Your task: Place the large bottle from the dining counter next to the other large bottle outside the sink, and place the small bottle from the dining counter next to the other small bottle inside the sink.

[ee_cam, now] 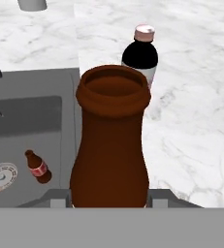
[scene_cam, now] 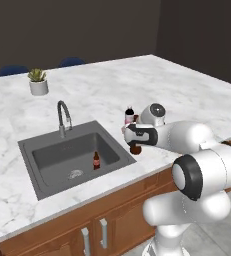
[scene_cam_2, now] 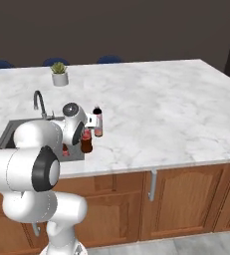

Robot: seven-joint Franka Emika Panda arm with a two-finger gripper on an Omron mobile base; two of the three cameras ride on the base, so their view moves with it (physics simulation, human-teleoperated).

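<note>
The step in hand appears to be the first placement: setting the brown bottle beside the pink-label bottle outside the sink. The gripper holds the brown bottle with the jaws clamped on either side of its body, judging by the hand view, where the bottle fills the gap between them. The bottle's base is at or just above the surface, right of the sink's rim and just in front of the pink-label bottle.

Next move, as judged: confirm the base rests flat on the surface, then part the jaws and lift straight up, clear of the neck, without brushing the pink-label bottle close behind.

A small bottle stands inside the sink near the drain; it is probably the one already there, so the second placement is not yet done.

Hard to make out: whether the brown bottle's base touches the surface; the arm covers most of it in both base views. Its label cannot be seen.
</note>
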